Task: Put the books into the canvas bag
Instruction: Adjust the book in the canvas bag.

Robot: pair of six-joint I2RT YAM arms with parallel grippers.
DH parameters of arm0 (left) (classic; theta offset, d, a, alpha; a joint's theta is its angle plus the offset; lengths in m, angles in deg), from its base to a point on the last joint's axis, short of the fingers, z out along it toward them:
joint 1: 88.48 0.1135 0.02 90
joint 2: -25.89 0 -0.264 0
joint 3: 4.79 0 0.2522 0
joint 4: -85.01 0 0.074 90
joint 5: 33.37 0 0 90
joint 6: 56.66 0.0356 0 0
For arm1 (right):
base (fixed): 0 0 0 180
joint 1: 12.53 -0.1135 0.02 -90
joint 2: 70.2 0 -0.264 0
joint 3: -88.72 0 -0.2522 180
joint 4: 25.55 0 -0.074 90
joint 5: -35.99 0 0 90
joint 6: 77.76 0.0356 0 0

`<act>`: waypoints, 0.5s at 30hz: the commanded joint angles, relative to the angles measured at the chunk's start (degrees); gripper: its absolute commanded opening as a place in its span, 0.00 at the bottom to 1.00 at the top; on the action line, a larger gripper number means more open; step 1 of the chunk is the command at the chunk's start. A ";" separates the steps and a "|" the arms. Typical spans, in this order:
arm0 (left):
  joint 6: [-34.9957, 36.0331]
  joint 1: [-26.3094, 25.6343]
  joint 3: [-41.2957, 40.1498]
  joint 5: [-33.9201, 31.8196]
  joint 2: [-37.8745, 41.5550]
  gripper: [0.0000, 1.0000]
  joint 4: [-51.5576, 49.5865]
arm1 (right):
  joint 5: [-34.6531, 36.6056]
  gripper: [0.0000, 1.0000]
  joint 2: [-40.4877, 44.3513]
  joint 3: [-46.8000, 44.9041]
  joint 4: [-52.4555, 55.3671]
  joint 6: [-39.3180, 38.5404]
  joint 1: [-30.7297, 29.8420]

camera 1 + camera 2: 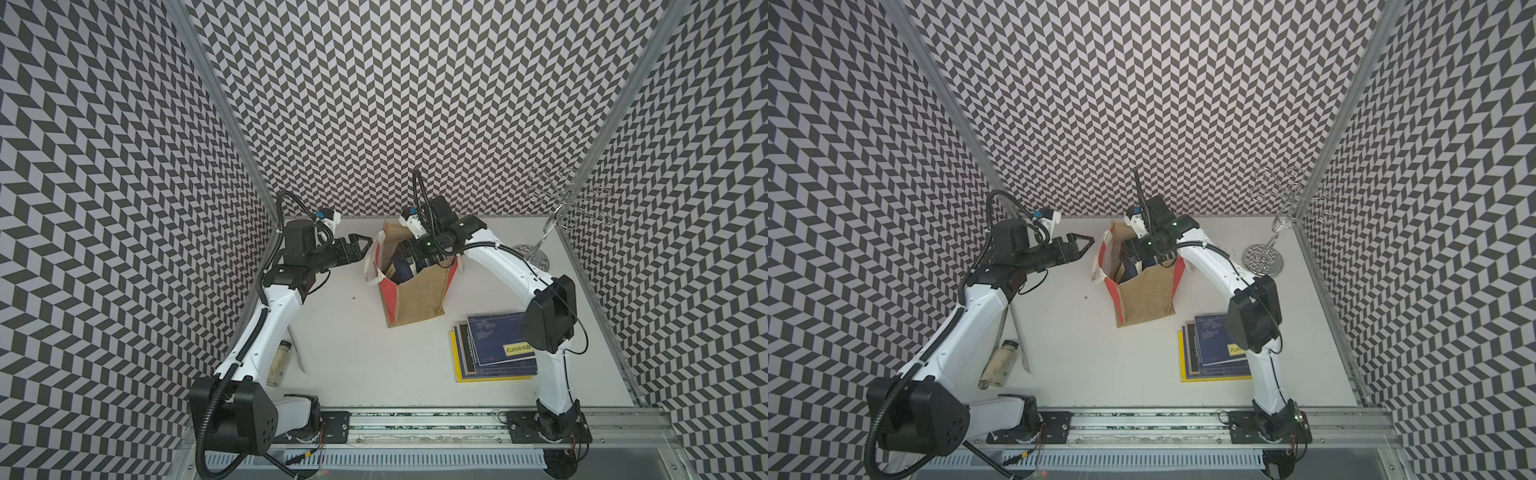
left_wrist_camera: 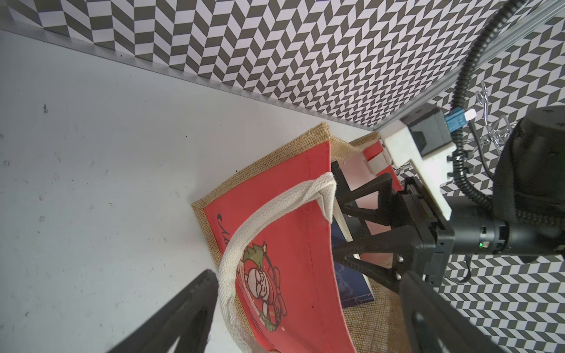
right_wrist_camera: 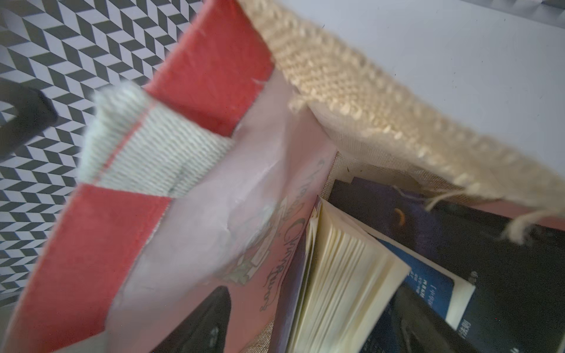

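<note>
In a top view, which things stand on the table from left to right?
Glass jar → left hand → canvas bag → pile of books → wire stand.

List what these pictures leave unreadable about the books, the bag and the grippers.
- Books inside the canvas bag: the count is unclear. The right arm covers the opening in both top views.
- Right gripper: its fingertips sit behind the bag's red wall in the left wrist view.
- Stack of books: its lower covers are overlapped, and the right arm crosses one corner.
- Bag lettering: blurred and reversed in the right wrist view.
</note>
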 commanded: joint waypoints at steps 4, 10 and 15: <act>0.25 0.27 -0.24 0.10 0.98 0.91 1.12 | -5.68 0.82 0.49 -0.09 -3.04 -1.33 -0.13; 0.17 0.10 -0.25 0.38 0.66 0.91 1.30 | -11.33 0.82 2.11 -2.02 -7.05 -1.39 -2.83; 0.58 -0.09 -0.52 -3.28 1.13 0.91 -1.06 | -11.83 0.82 -0.33 -1.45 -9.67 0.37 -5.63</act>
